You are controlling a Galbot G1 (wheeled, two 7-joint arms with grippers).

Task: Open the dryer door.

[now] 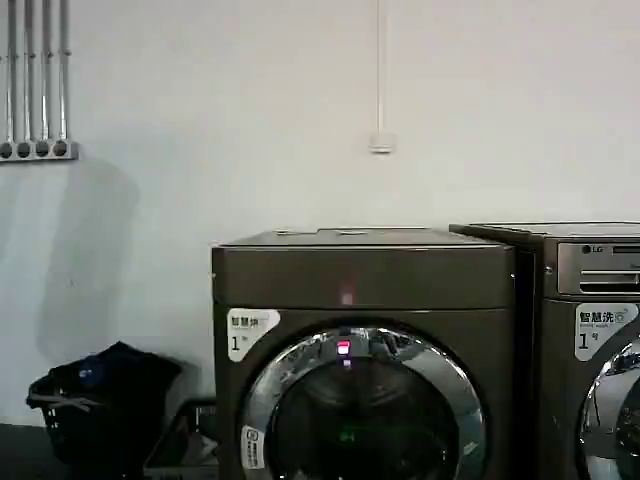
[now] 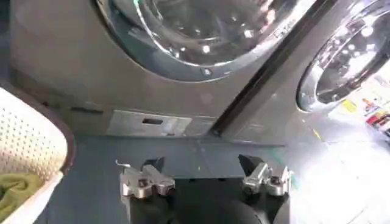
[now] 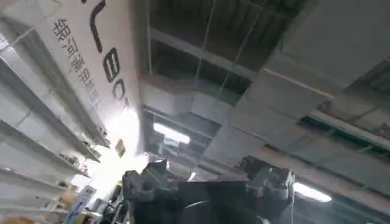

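The dryer point(image 1: 365, 350) is seen in the head view as a dark bronze-brown box standing against a white wall point(image 1: 250, 100), with a plain top panel, a small red light and a white "1" sticker point(image 1: 248, 335) at its upper left. The dryer door point(image 1: 365, 405) sits closed and flush in the front, its wide chrome rim ringing dark glass. Just beside the dryer, on the robot's right, a second machine marked LG point(image 1: 590, 350) is stood, with a similar chrome-rimmed door point(image 1: 612, 420). On the floor at the dryer's other side a dark laundry basket point(image 1: 100, 405) is seen.

In the left wrist view the left end effector point(image 2: 204, 181) is held low above the floor point(image 2: 201, 155), in front of the dryer's base and well apart from it. Its two fingers point(image 2: 146, 181) are spread wide and released, with nothing between them. The lower arc of the dryer door point(image 2: 201, 36) is seen beyond and above this end effector, not touched by it. The LG machine's door point(image 2: 341, 61) lies farther off to one side, and a white perforated basket point(image 2: 30, 146) holding a green cloth point(image 2: 15, 189) is near the end effector on the other side.

In the right wrist view the right end effector point(image 3: 207, 182) is pointed up toward a ceiling point(image 3: 274, 73) of beams and lights; its fingers are spread apart and grasp nothing.
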